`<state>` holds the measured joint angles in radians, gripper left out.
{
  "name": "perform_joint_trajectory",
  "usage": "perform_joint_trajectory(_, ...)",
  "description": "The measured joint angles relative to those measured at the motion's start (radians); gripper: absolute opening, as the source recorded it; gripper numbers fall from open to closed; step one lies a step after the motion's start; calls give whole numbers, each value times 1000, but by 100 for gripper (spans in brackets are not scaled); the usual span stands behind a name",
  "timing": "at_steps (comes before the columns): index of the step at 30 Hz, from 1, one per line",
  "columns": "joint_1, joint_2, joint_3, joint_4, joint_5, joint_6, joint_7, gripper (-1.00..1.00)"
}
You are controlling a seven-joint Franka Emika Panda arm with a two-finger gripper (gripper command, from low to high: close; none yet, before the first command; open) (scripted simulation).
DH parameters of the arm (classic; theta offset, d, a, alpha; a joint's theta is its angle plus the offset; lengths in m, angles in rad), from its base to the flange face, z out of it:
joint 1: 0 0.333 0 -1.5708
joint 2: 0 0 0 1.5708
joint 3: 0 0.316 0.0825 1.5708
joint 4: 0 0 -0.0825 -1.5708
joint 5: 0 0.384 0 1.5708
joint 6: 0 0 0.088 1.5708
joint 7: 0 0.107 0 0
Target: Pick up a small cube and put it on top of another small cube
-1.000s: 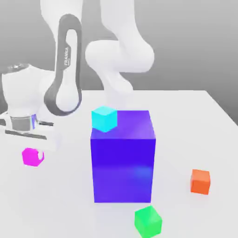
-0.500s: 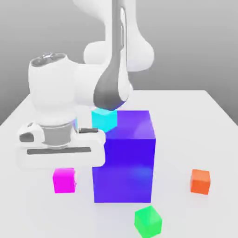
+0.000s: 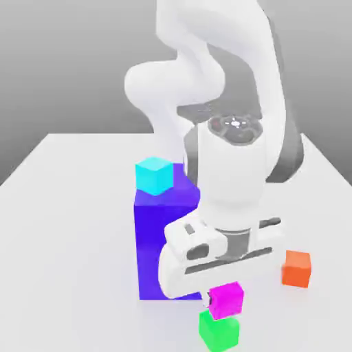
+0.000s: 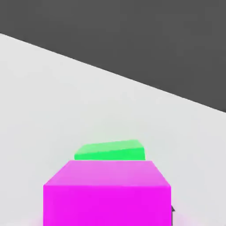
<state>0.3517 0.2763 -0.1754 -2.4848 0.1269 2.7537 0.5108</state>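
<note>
The small magenta cube (image 3: 227, 300) sits directly over the small green cube (image 3: 220, 332) near the table's front, shifted slightly toward the exterior view's right; the two are not yet touching. My gripper (image 3: 217, 286) hangs right above the magenta cube, with the white hand (image 3: 213, 254) pointing down at it. In the hand view the magenta cube (image 4: 107, 194) is very close, and a strip of the green cube (image 4: 110, 151) peeks out beyond it.
A big blue-violet block (image 3: 155, 247) stands just to the exterior view's left of the hand, with a cyan cube (image 3: 154, 175) on its top corner. An orange cube (image 3: 296, 268) lies on the white table (image 3: 62, 206) to the right.
The arm has swung from the block's left side round to its front right, carrying the magenta cube from the left of the table to above the green cube.
</note>
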Motion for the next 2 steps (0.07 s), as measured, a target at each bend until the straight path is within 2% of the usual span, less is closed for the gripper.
perform_joint_trajectory(2,0,0,0,0,0,0,0,100)
